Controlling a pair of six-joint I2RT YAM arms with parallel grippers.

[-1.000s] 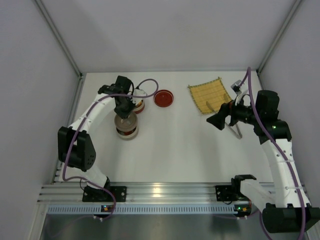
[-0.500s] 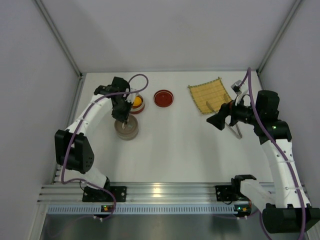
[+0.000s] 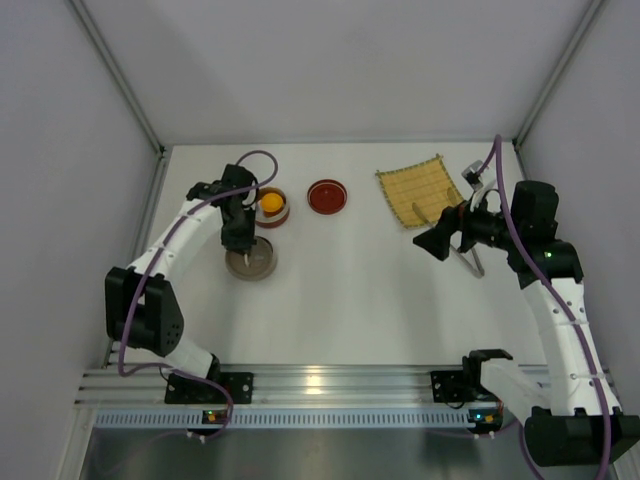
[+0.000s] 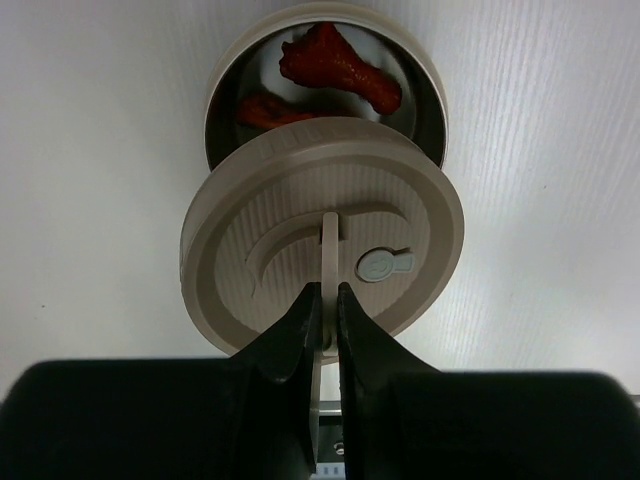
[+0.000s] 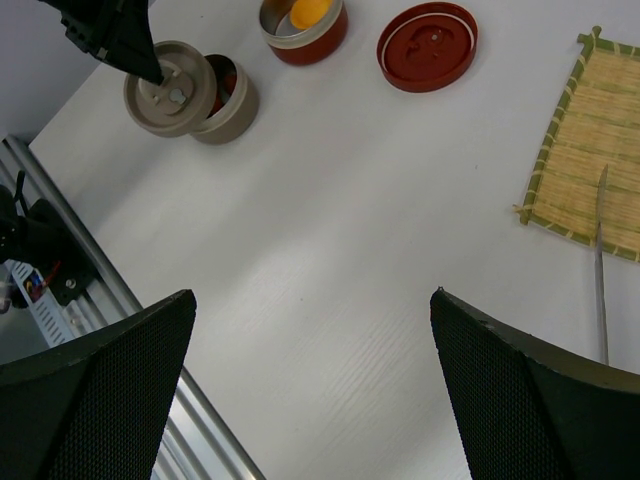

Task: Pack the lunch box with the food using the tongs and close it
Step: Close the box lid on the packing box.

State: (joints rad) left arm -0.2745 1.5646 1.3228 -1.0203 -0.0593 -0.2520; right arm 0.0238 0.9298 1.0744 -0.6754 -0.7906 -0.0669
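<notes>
Two red-brown lumps [image 4: 340, 65] lie in the beige tin [image 4: 225, 90] near the left edge of the table [image 3: 350, 300]. Left gripper [image 4: 327, 290] pinches the lid [image 4: 400, 210] by its handle, part-covering, likely to close. Right gripper [image 5: 310, 300] wide, empty; tongs [image 5: 600, 270] lie near right edge.

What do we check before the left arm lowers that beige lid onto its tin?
1. Grip: left gripper shut on the tab of the beige lid: ok.
2. Alignment: lid centred over the beige tin: not ok, part of the opening shows uncovered.
3. Contents: two red pieces inside that tin: ok; below the rim: cannot tell.
4. Other tin: orange ball in the red tin: ok; closed: not ok, the red lid lies beside it.
5. Clearance: right gripper open, away from both tins: ok.
6. Tool: tongs lying by the mat, out of the way: ok.
</notes>
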